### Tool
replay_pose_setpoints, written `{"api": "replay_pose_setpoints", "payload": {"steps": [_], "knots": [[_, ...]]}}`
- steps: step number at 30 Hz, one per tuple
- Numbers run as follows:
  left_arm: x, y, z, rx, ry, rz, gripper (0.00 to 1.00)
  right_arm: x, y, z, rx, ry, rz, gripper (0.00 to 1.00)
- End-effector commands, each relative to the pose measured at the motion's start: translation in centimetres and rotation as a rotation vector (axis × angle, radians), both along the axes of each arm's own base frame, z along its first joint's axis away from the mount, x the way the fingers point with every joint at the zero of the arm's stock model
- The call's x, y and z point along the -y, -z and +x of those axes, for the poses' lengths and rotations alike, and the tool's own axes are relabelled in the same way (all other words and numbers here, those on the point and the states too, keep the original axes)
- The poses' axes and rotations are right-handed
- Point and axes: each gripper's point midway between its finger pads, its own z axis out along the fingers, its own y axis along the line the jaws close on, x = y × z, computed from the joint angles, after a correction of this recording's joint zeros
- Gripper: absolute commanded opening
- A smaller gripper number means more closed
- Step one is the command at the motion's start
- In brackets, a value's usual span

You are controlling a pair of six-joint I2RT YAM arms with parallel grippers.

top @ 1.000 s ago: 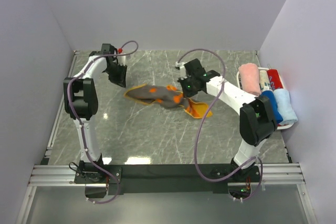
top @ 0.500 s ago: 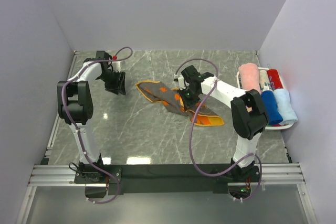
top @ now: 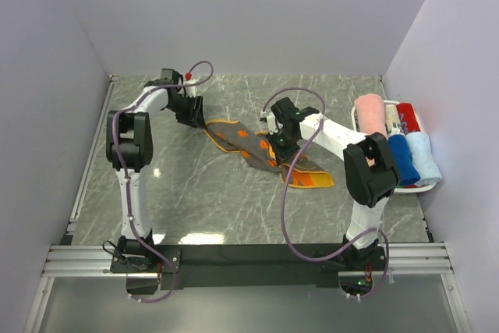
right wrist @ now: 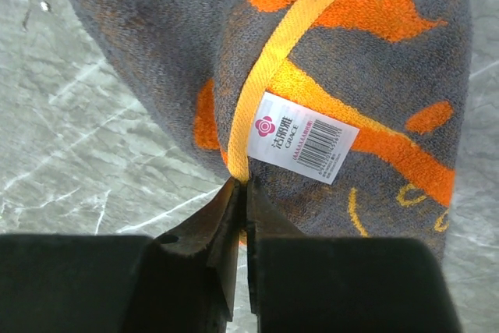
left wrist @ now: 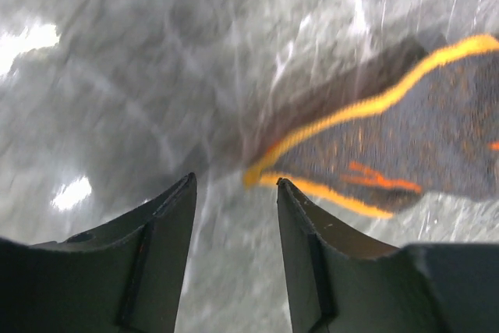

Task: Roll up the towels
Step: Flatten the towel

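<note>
Right claw clenched on grey-and-orange towel hem, barcode label only in wrist view, left claw released

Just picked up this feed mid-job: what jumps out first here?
The grey-and-orange towel lies crumpled mid-table, its yellow hem pinched by the right gripper. The left gripper hangs open just short of its left corner. Rolled towels sit packed in the white basket at the right edge.

The towel is grey with orange patches, yellow edging and a white label; the table is white-veined grey marble.
</note>
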Motion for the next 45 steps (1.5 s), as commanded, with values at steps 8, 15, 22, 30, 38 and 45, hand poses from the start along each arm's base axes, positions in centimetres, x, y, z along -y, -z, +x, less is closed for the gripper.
{"api": "replay_pose_setpoints", "payload": {"steps": [8,15,22,30,38,45], "knots": [[2.0,-0.5,2.1,0.044,0.034,-0.037,0.16,1.1,-1.6,0.7,0.007,0.017,-0.003,0.26],[1.0,-0.2,1.0,0.034,0.049,0.001,0.01,0.3,-2.4,0.8,-0.01,0.008,0.042,0.32],[0.7,-0.5,0.8,0.036,0.049,0.009,0.0,0.5,-1.9,0.0,-0.044,-0.004,0.049,0.28],[0.1,-0.8,0.7,0.033,0.042,0.016,0.0,0.8,-2.3,0.2,-0.031,0.007,0.049,0.0],[-4.0,-5.0,1.8,0.1,-0.015,0.024,0.0,4.4,-8.3,3.7,0.154,0.086,0.065,0.0],[-8.4,-11.6,3.3,0.267,-0.044,0.079,0.0,8.3,-13.7,8.1,0.341,0.146,0.072,0.0]]}}
